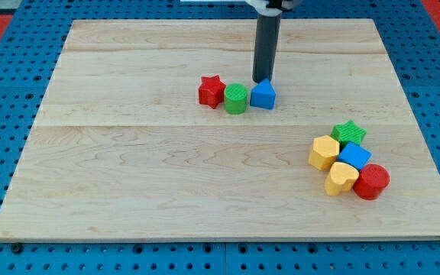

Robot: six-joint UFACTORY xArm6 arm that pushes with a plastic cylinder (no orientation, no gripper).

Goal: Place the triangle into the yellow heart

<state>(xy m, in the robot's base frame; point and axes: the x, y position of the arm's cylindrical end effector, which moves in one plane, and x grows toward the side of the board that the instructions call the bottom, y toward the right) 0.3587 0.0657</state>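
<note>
Pale wooden board [128, 191] rests on blue perforated pegboard surface [6, 153].

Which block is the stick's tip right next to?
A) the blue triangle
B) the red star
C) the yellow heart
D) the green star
A: my tip sits just behind the blue triangle, at its top edge, far from the yellow heart.

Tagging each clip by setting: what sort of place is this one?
Likely a lab tabletop rig: a wooden board on a blue pegboard, small coloured blocks such as the blue triangle and yellow heart, and my tip just above the triangle.
</note>
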